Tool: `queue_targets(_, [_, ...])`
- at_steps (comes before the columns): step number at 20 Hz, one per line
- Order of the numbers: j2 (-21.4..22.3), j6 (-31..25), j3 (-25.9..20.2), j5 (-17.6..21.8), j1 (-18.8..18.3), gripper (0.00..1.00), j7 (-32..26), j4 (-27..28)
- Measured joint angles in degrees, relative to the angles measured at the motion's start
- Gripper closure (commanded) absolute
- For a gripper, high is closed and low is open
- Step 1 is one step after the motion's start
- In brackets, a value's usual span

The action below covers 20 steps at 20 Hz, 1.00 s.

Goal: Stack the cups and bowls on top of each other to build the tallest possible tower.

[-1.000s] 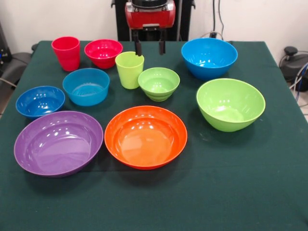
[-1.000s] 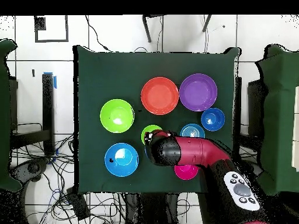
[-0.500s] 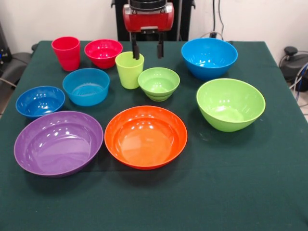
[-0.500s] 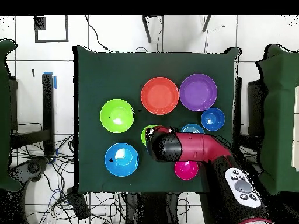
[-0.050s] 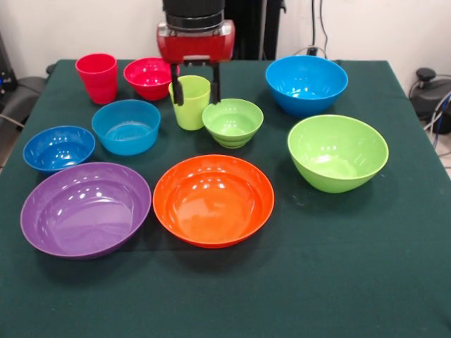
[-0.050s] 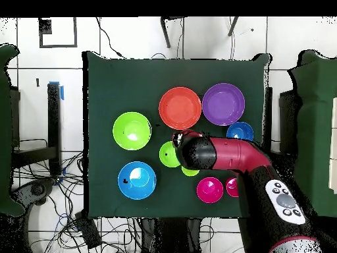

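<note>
The lime-green cup (image 5: 192, 111) stands upright mid-table, with the red cup (image 5: 97, 77) and the small red bowl (image 5: 150, 77) behind it to the left. In front of these sit the teal-blue bowl (image 5: 127, 127) and the dark-blue bowl (image 5: 58, 148). My gripper (image 5: 196, 100) hangs open over the lime cup, one finger across the cup's left side and the other just off its right rim. Nothing is held. From overhead the arm (image 6: 224, 155) hides the teal-blue bowl and most of the lime-green cup (image 6: 190, 172). No tower shows.
A small ribbed lime bowl (image 5: 232, 121) stands close to the right of the lime cup. The large blue bowl (image 5: 306, 83), large lime bowl (image 5: 337, 151), orange bowl (image 5: 213, 199) and purple bowl (image 5: 86, 209) fill the table's right and front.
My gripper has moved left in the front view, from behind the ribbed bowl to over the lime cup. It stays open. No bowl or cup has moved.
</note>
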<state>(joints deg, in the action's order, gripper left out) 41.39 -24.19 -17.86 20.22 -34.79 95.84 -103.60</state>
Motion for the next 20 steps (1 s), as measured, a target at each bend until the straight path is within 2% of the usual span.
queue_targets(10, [-3.17,-1.16,-0.59,1.93,-2.24,0.0,0.0,3.82])
queue_targets(20, [-7.05,-0.29,-0.07,8.61,-4.18,0.0,0.0,3.94])
